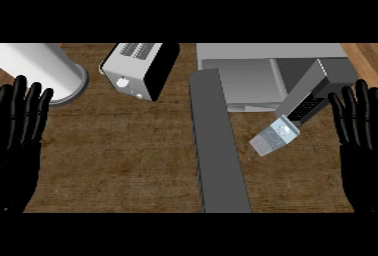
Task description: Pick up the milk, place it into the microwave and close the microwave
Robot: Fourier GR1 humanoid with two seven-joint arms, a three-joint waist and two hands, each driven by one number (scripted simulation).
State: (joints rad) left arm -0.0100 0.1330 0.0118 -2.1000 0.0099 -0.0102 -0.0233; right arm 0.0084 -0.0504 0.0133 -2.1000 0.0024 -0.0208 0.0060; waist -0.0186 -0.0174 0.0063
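While both hands rested open, one milk carton (275, 137) lay tilted on the counter (118, 160), just left of the right hand (358, 125) and well right of the left hand (22, 120). Beyond it: one microwave (251, 75), door (220, 145) open; one toaster (140, 70); one white cylinder (44, 70).

Left hand (22, 125) and right hand (356, 125) are matte black, with long slender fingers.
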